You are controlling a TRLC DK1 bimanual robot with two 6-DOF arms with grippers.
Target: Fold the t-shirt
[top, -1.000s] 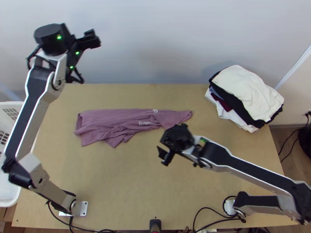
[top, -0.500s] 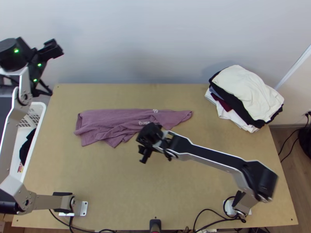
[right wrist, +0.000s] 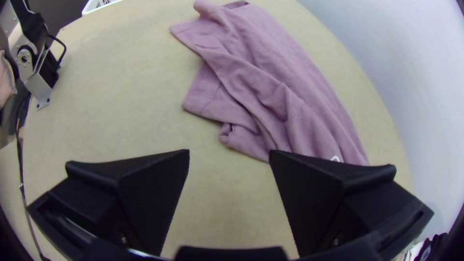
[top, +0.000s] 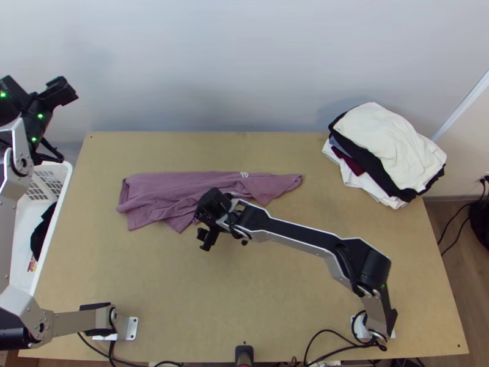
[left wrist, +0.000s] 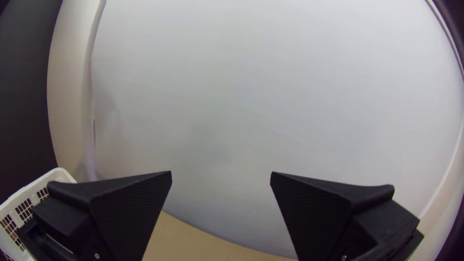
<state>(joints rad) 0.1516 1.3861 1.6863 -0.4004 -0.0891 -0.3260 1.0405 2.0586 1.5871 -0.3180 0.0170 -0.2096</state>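
Note:
The mauve t-shirt (top: 165,194) lies bunched into a long, wrinkled strip across the back half of the table, with part of its white lettering showing. My right gripper (top: 203,237) is above the table at the near side of the shirt, and its arm covers a bit of the cloth. In the right wrist view that gripper (right wrist: 229,157) stands open with nothing held, the shirt (right wrist: 270,87) beyond it. At the far left, beyond the table's edge, is my left gripper (top: 60,93); in the left wrist view the same gripper (left wrist: 221,174) is open and holds nothing.
A pile of folded clothes (top: 385,147), white on top, sits at the table's back right corner. Left of the table stands a white basket (top: 58,211) with a dark cloth inside. Bare tabletop (top: 183,293) lies in front of the shirt. A pale wall rises behind.
My left arm has swung left, off the table's back left corner and out over the basket. My right gripper has moved left along the shirt's near side. The shirt lies as before.

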